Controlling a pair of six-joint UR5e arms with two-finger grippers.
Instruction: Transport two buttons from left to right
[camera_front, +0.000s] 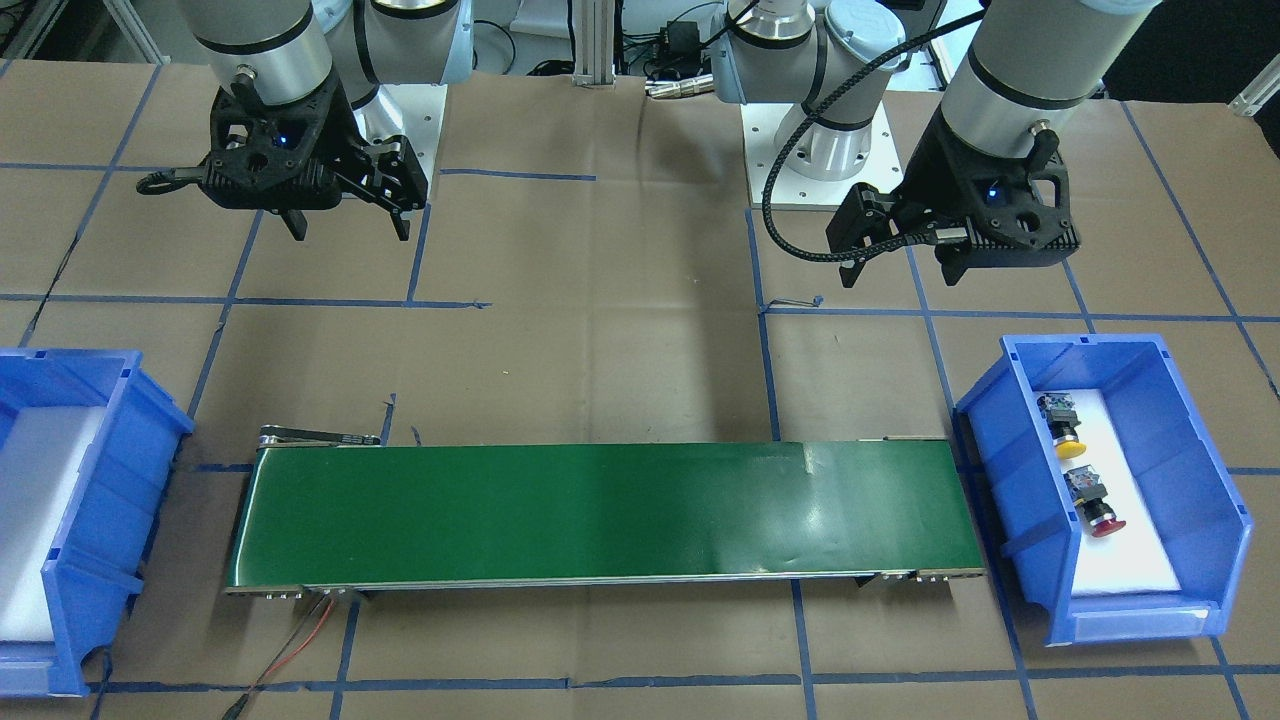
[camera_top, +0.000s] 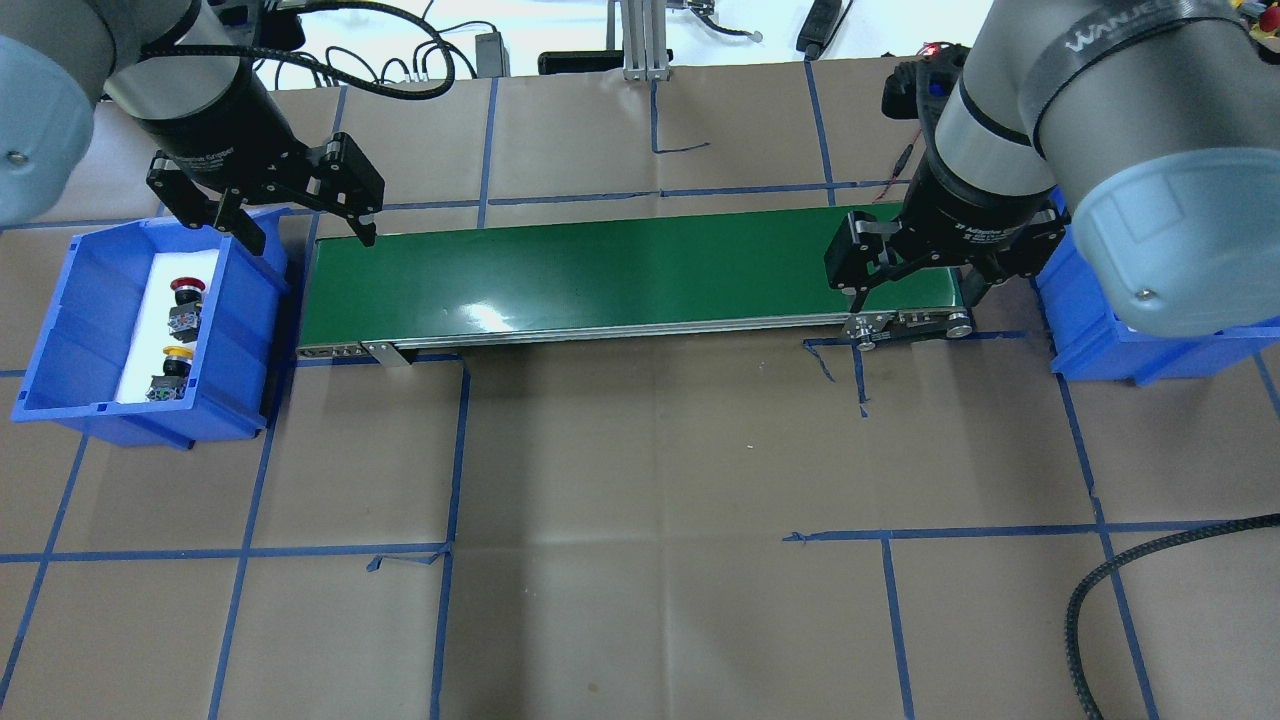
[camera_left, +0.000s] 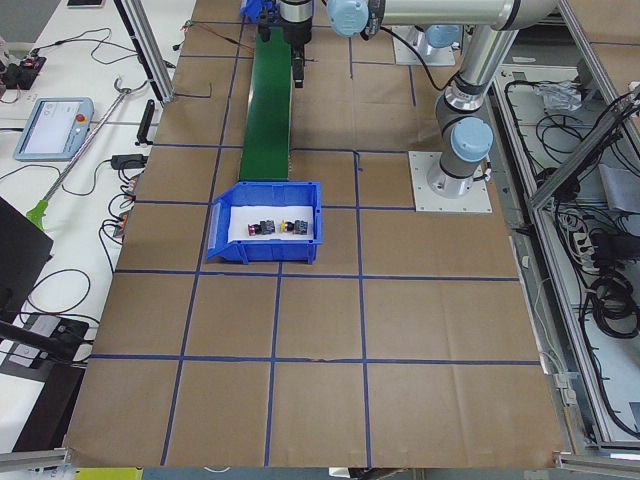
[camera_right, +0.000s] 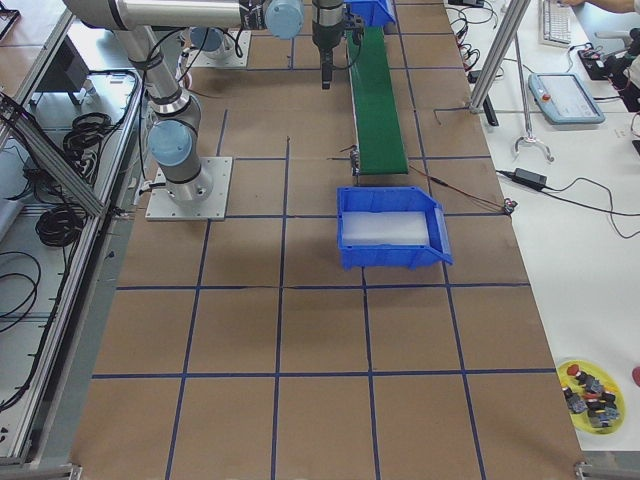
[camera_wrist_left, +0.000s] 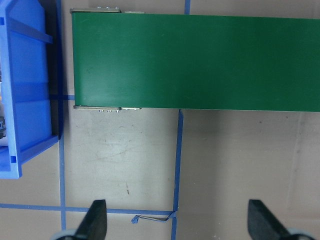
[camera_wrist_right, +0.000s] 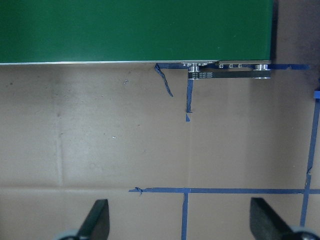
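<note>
The two buttons lie in the blue left bin (camera_top: 245, 330), on its white liner: the red-capped button (camera_top: 185, 298) and the yellow-capped button (camera_top: 168, 375). They also show in the front view as the yellow button (camera_front: 1063, 428) and the red button (camera_front: 1096, 505). My left gripper (camera_top: 308, 238) hangs open and empty above the table on my side of the conveyor, near its left end; it also shows in the front view (camera_front: 900, 272). My right gripper (camera_top: 914, 298) hangs open and empty over the table on my side of the conveyor, near its right end; it also shows in the front view (camera_front: 350, 232).
A green conveyor belt (camera_top: 600, 275) runs between the left bin and a second blue bin (camera_front: 100, 480) at the right, which holds only a white liner. A small yellow dish of spare parts (camera_right: 592, 392) sits on a side table. Brown paper with blue tape lines covers the table.
</note>
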